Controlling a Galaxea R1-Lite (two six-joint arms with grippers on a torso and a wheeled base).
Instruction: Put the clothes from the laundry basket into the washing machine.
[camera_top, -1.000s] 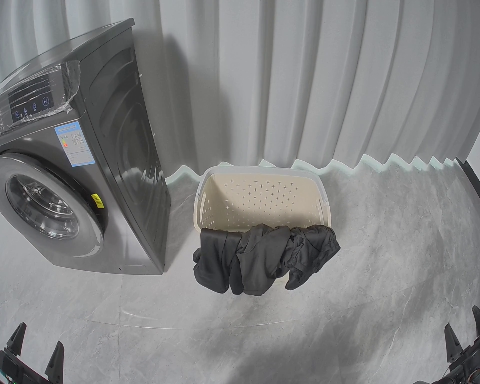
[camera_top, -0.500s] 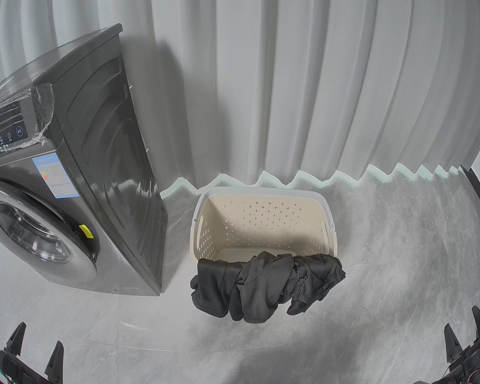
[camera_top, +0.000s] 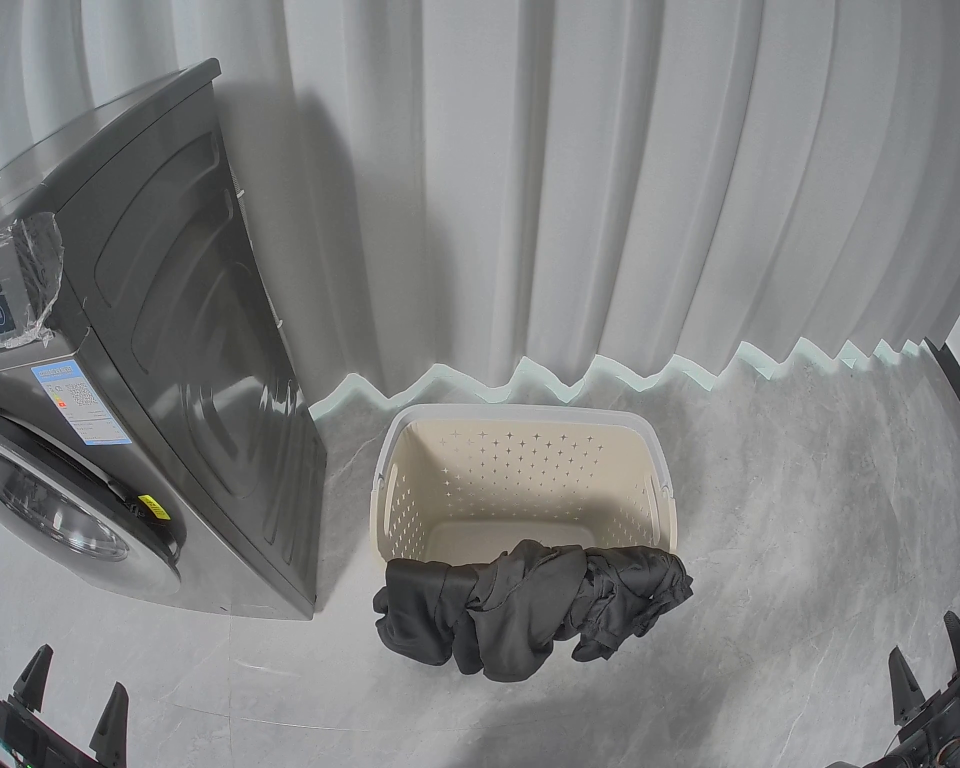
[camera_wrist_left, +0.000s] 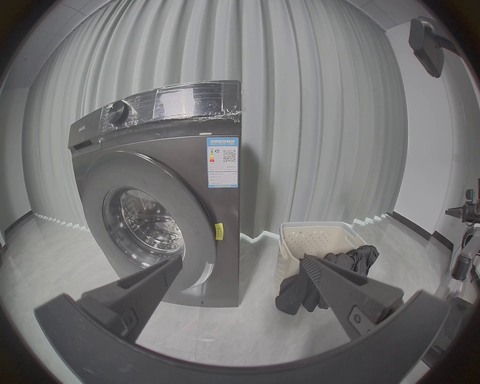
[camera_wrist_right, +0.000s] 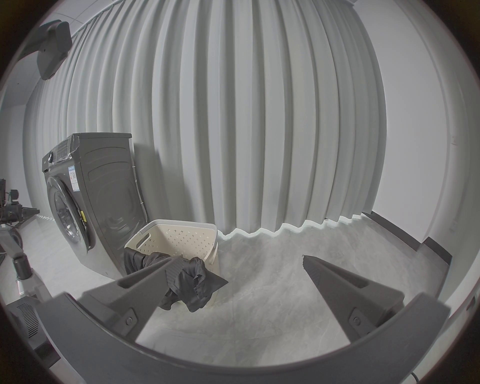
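Dark grey clothes drape over the cream plastic laundry basket by the grey washing machine; my left tool and right tool gape apart.

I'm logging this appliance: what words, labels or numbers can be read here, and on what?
Blue-and-white label on the washing machine front: print too small to read.
Yellow sticker beside its door: too small to read.
Control panel markings: blurred.
Laundry basket: no text.

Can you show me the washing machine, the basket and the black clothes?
washing machine (camera_wrist_left: 145, 227), left wrist view, door glass
basket (camera_top: 530, 470), head view, inside back wall
black clothes (camera_top: 520, 615), head view, middle of the pile
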